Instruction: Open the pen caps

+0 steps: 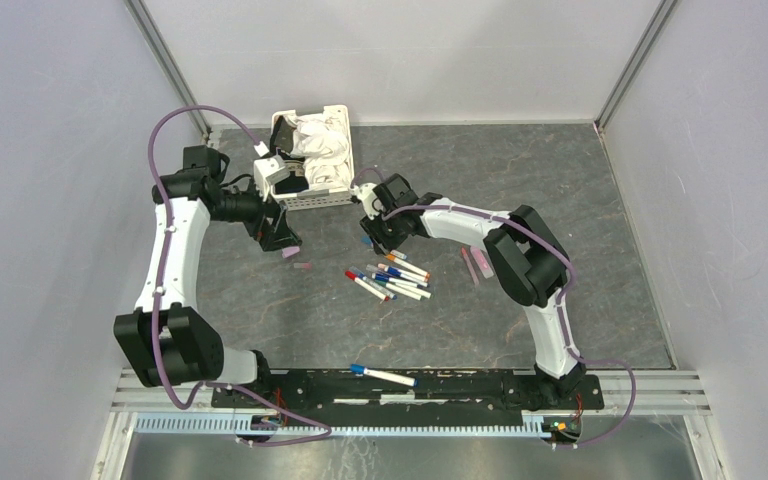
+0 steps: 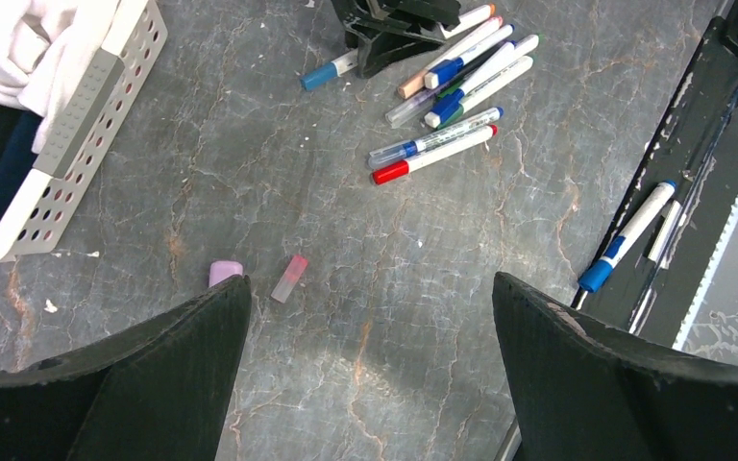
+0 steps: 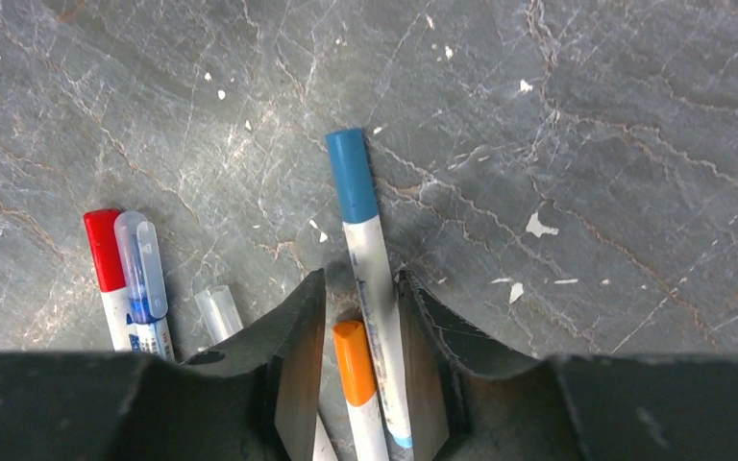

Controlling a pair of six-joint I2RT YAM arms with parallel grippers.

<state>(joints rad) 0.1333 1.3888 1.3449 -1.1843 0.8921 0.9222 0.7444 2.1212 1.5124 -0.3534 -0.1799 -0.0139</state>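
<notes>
Right wrist: right gripper [image 3: 360,288] straddles blue-capped pen [image 3: 371,259] and orange-capped pen [image 3: 354,360]. Jaws are narrowed; can't tell if clamped. Ahead of the fingertips the blue cap [image 3: 351,173] stays exposed, free to pull. Farther off, left gripper [image 2: 370,288] is spread wide and empty, likely the puller.

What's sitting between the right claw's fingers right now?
Inside the right claw, the right wrist view shows two pens: the blue-capped pen and an orange-capped pen beside it.

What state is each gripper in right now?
Left gripper: open, holding nothing.
Right gripper: closing on the blue-capped pen, with an orange-capped pen beside it.
</notes>
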